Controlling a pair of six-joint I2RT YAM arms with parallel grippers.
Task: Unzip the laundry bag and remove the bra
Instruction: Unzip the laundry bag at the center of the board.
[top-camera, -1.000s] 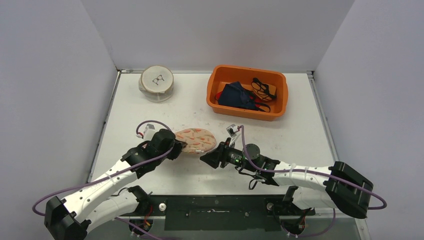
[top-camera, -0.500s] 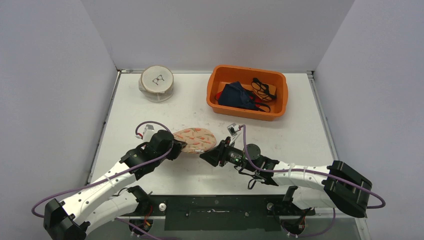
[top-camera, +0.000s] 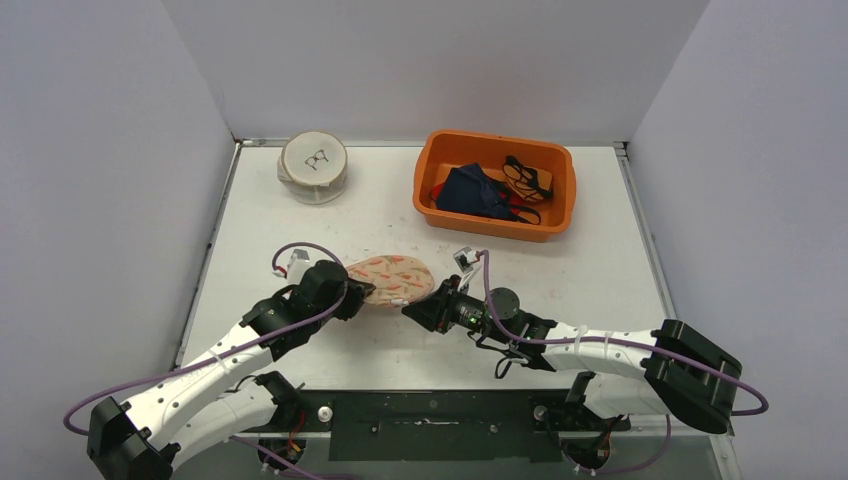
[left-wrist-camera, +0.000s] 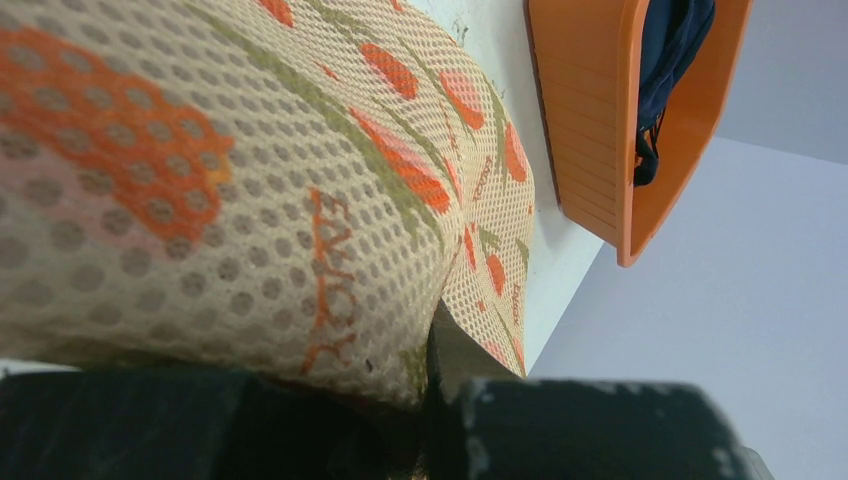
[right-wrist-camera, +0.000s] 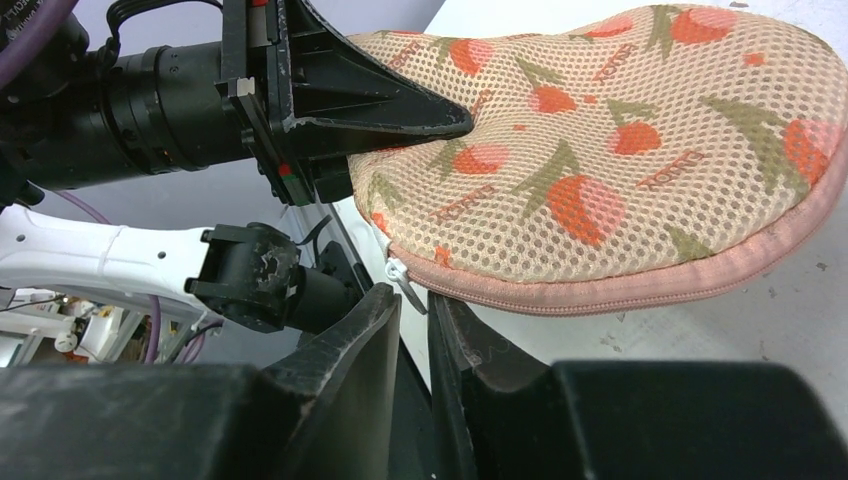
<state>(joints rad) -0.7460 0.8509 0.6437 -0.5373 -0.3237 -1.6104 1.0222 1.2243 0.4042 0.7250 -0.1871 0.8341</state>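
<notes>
Right gripper (right-wrist-camera: 414, 300): fingers stood almost pressed together just below the zipper pull (right-wrist-camera: 403, 281); whether they pinched it could not be told. Left gripper (top-camera: 352, 298) pinched the left end of the laundry bag (right-wrist-camera: 600, 150), which hung above the table (top-camera: 600, 260) between the arms. The mesh appeared light, soft and yielding, and the small stiff pull seemed the surest hold.

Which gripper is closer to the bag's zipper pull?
Right. The right gripper sits just below the zipper pull; the left gripper clamps the bag at its left end.
</notes>
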